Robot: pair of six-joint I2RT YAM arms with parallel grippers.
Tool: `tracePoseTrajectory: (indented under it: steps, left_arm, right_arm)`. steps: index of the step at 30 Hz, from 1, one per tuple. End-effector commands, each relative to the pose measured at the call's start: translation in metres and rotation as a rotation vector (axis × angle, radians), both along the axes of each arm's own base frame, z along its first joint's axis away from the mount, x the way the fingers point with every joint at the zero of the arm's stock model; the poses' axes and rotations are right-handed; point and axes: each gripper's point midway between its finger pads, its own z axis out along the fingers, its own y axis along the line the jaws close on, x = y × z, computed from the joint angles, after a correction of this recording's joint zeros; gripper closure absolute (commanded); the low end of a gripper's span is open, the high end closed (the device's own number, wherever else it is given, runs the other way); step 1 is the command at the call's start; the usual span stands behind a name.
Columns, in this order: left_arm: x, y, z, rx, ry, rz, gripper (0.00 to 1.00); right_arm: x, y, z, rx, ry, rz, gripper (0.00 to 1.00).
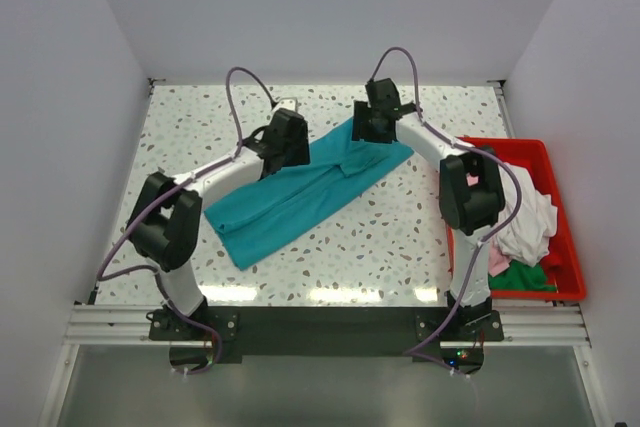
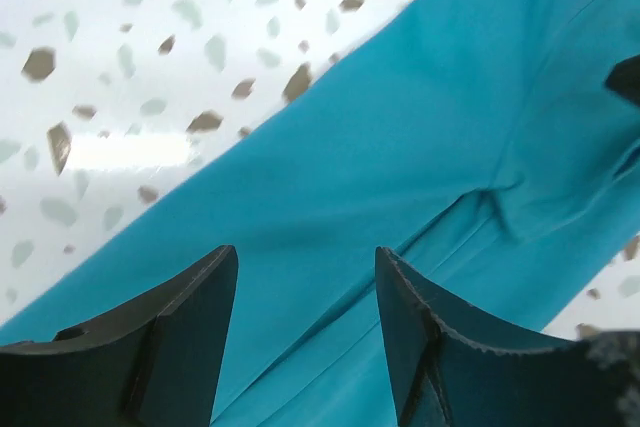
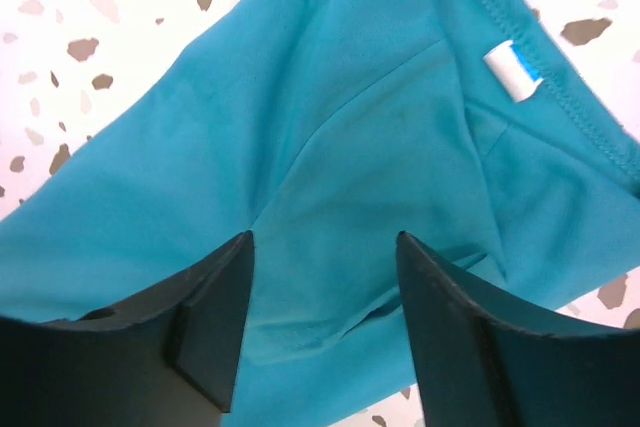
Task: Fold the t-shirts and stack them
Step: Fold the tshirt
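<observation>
A teal t-shirt (image 1: 300,197) lies folded lengthwise in a long diagonal band on the speckled table (image 1: 400,247). My left gripper (image 1: 290,142) hovers over its upper left edge, jaws open, with only teal cloth (image 2: 400,147) below and between them. At the shirt's far right end my right gripper (image 1: 372,119) is open above the cloth (image 3: 330,147); the white neck label (image 3: 507,71) and collar seam show just beyond it. Pink, white and green t-shirts (image 1: 525,227) are heaped in the red bin.
The red plastic bin (image 1: 562,217) stands at the table's right edge, beside the right arm's elbow (image 1: 470,192). White walls close in the table on three sides.
</observation>
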Motion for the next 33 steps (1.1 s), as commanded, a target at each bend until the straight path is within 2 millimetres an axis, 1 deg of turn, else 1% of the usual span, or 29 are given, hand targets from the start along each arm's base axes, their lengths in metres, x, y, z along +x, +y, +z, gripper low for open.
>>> tracePoseTrajectory:
  steps: [1,2,3,4,5,7,9,12,13,14,17,18,21,22,23,24,25,26,27,28,29,30,31,32,33]
  left_arm:
    - [-0.028,0.038,-0.017,0.129,0.043,0.066,0.38]
    - [-0.038,0.047,-0.025,0.141,0.064,0.080,0.39]
    - [-0.042,0.053,-0.028,0.141,0.076,0.091,0.39]
    - [-0.045,0.059,-0.033,0.134,0.089,0.106,0.40]
    - [-0.053,0.066,-0.037,0.139,0.103,0.113,0.40]
    - [-0.059,0.074,-0.039,0.144,0.109,0.135,0.41]
    - [-0.066,0.082,-0.041,0.152,0.116,0.150,0.41]
    - [-0.076,0.089,-0.045,0.162,0.133,0.166,0.41]
    - [-0.078,0.091,-0.046,0.169,0.138,0.171,0.42]
    - [-0.082,0.095,-0.049,0.173,0.146,0.177,0.42]
    - [-0.088,0.101,-0.054,0.186,0.159,0.185,0.42]
    - [-0.089,0.102,-0.054,0.189,0.160,0.188,0.42]
    - [-0.093,0.105,-0.058,0.202,0.172,0.185,0.43]
    - [-0.095,0.105,-0.060,0.202,0.179,0.182,0.44]
    - [-0.099,0.105,-0.066,0.206,0.195,0.179,0.44]
    - [-0.100,0.105,-0.069,0.206,0.203,0.175,0.45]
    - [-0.102,0.103,-0.073,0.195,0.214,0.172,0.46]
    - [-0.108,0.105,-0.080,0.195,0.232,0.172,0.46]
    - [-0.111,0.103,-0.084,0.183,0.242,0.173,0.47]
    - [-0.113,0.098,-0.087,0.159,0.246,0.160,0.48]
    - [-0.120,0.097,-0.094,0.152,0.263,0.157,0.48]
    - [-0.121,0.092,-0.096,0.125,0.262,0.159,0.49]
    - [-0.127,0.082,-0.099,0.105,0.275,0.136,0.50]
    - [-0.134,0.077,-0.104,0.093,0.287,0.126,0.50]
    - [-0.137,0.069,-0.106,0.076,0.293,0.114,0.51]
  right_arm:
    - [-0.008,0.004,-0.011,0.013,0.022,-0.014,0.41]
    - [-0.010,0.003,-0.019,0.010,0.040,-0.015,0.43]
    - [-0.011,0.004,-0.024,0.008,0.049,-0.014,0.46]
    - [-0.013,0.003,-0.027,0.006,0.055,-0.014,0.47]
    - [-0.019,0.001,-0.035,0.001,0.072,-0.014,0.48]
    - [-0.022,-0.003,-0.035,-0.011,0.063,-0.018,0.50]
    - [-0.029,-0.009,-0.039,-0.032,0.075,-0.026,0.52]
    - [-0.039,-0.018,-0.038,-0.050,0.071,-0.038,0.55]
    - [-0.040,-0.020,-0.031,-0.047,0.057,-0.046,0.55]
    - [-0.047,-0.023,-0.035,-0.055,0.068,-0.049,0.55]
    - [-0.057,-0.028,-0.039,-0.058,0.077,-0.064,0.57]
    - [-0.057,-0.028,-0.040,-0.053,0.073,-0.069,0.57]
    - [-0.060,-0.029,-0.049,-0.057,0.097,-0.072,0.57]
    - [-0.056,-0.027,-0.048,-0.053,0.092,-0.072,0.57]
    - [-0.054,-0.026,-0.054,-0.056,0.104,-0.071,0.58]
    - [-0.050,-0.026,-0.054,-0.058,0.102,-0.072,0.58]
    - [-0.040,-0.024,-0.048,-0.053,0.089,-0.076,0.58]
    - [-0.034,-0.025,-0.047,-0.054,0.086,-0.077,0.58]
    - [-0.032,-0.026,-0.062,-0.072,0.119,-0.076,0.58]
    - [-0.014,-0.025,-0.051,-0.062,0.087,-0.081,0.58]
    - [-0.006,-0.023,-0.050,-0.057,0.086,-0.075,0.58]
    - [-0.003,-0.026,-0.067,-0.076,0.120,-0.065,0.58]
    - [0.017,-0.022,-0.054,-0.063,0.075,-0.065,0.57]
    - [0.025,-0.021,-0.057,-0.062,0.074,-0.059,0.57]
    - [0.031,-0.016,-0.056,-0.048,0.074,-0.031,0.58]
